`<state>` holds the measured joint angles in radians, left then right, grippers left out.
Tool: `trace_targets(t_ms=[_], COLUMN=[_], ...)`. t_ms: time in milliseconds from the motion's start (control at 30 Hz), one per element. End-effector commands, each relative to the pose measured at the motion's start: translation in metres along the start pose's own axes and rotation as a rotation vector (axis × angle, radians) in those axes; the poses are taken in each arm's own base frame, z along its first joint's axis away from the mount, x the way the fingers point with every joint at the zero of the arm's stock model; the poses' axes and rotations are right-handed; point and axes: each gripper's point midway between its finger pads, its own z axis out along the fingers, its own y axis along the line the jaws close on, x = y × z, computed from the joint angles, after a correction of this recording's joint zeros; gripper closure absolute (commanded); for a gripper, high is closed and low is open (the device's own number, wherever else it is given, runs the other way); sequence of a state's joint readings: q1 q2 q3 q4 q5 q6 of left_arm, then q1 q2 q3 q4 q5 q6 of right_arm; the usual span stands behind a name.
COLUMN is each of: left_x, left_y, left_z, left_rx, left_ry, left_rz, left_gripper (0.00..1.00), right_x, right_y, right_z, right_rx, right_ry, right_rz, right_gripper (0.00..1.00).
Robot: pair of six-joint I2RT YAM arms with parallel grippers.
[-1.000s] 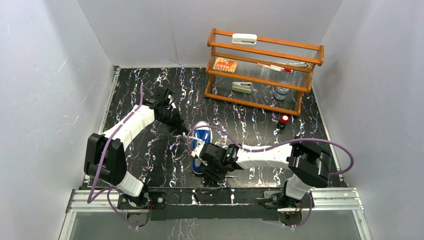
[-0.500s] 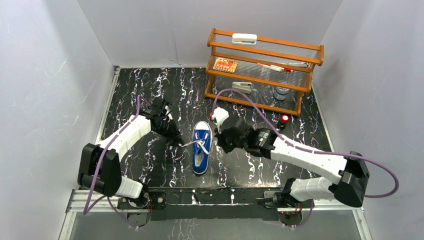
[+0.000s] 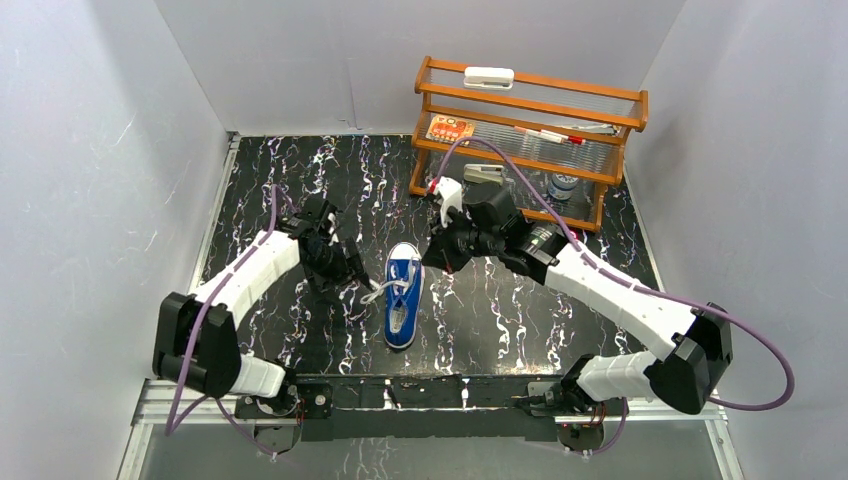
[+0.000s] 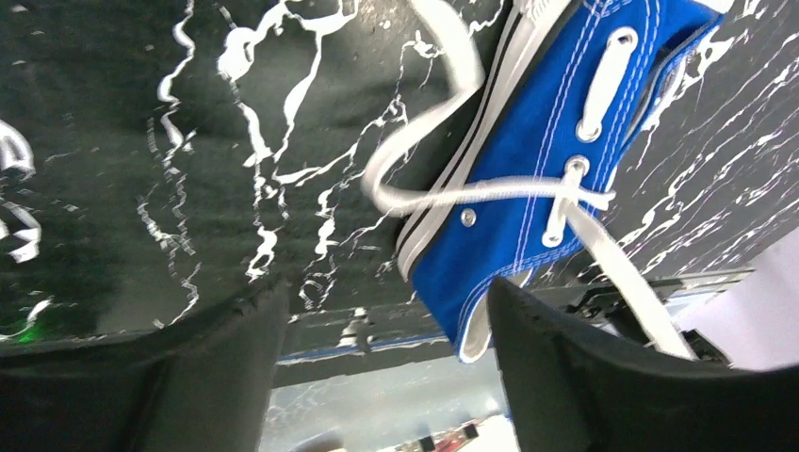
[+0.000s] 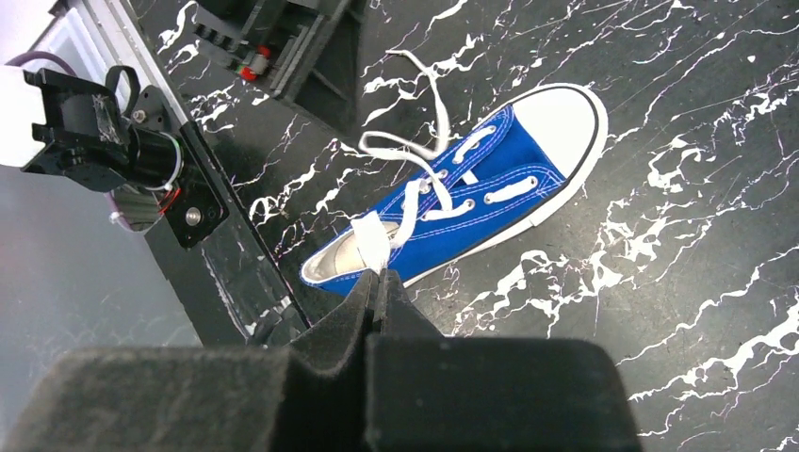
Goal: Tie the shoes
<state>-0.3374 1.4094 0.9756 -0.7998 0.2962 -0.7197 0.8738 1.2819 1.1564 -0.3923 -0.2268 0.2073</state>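
Sneaker [image 3: 402, 295] lies on the black table [image 3: 280, 170]; the right gripper [image 5: 379, 281] is closed on one white lace [image 5: 370, 237], and the left gripper [image 4: 386, 303] stands open just beside the sneaker.

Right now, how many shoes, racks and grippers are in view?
Shoes: 1, the blue sneaker
Racks: 1, the wooden rack
Grippers: 2, left gripper open, right gripper shut on the lace
Total: 4

Quick count: one blue sneaker [image 3: 402, 292] dead centre with one white lace [image 3: 378, 288]. Two arms: left arm [image 3: 262, 265] at 9 o'clock, right arm [image 3: 610, 290] at 4. One wooden rack [image 3: 570, 86] at 1 o'clock, one white box [image 3: 488, 75] on top. One red-topped thing [image 3: 569, 240] at 3 o'clock.
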Motion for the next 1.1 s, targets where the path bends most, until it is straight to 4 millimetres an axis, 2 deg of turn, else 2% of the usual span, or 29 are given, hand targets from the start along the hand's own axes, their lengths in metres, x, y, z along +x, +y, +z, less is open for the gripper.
trace_targets(t_ms=[0,67,133,300,400,533,667,767,900,967,1067], left_x=[-0.006,-0.015,-0.023,-0.025,-0.034,-0.03,-0.018,-0.016,-0.021,-0.023,-0.021], left_y=[0.009,-0.011,-0.033,-0.066,-0.065,-0.053,-0.048,-0.051,-0.054,-0.053,-0.057], left_z=[-0.041,-0.055,-0.061,-0.046,-0.043,-0.028,0.007,0.019,0.031,0.036,0.038], left_rx=[-0.035,0.081,0.201,0.422,0.428,0.427,0.498,0.54,0.555,0.558,0.588], left_ry=[-0.154,-0.242,-0.292,-0.315,-0.446,-0.494,-0.349,-0.291,-0.347,-0.351,-0.346], left_rz=[0.043,0.111,0.222,0.582,0.857,1.137,1.217,1.199,1.184,1.164,1.144], left_gripper=[0.18,0.14,0.14,0.22,0.23,0.28,0.52,0.57,0.59,0.66,0.84], right_x=[-0.025,-0.023,-0.02,-0.019,-0.021,-0.028,-0.033,-0.037,-0.04,-0.041,-0.042], right_y=[0.013,0.01,0.007,-0.002,-0.003,-0.007,-0.006,-0.005,-0.004,-0.003,-0.001], right_z=[-0.01,-0.011,-0.014,-0.024,-0.027,-0.03,-0.029,-0.028,-0.025,-0.025,-0.026], right_rx=[-0.106,-0.11,-0.12,-0.143,-0.152,-0.157,-0.175,-0.186,-0.198,-0.205,-0.212], right_ry=[-0.046,-0.028,-0.015,0.015,0.04,0.044,0.05,0.048,0.032,0.027,0.019], right_rz=[-0.007,0.002,0.006,0.041,0.048,0.062,0.072,0.079,0.093,0.104,0.109], right_gripper=[1.0,1.0,1.0,1.0,1.0,1.0,1.0,1.0,1.0,1.0,1.0])
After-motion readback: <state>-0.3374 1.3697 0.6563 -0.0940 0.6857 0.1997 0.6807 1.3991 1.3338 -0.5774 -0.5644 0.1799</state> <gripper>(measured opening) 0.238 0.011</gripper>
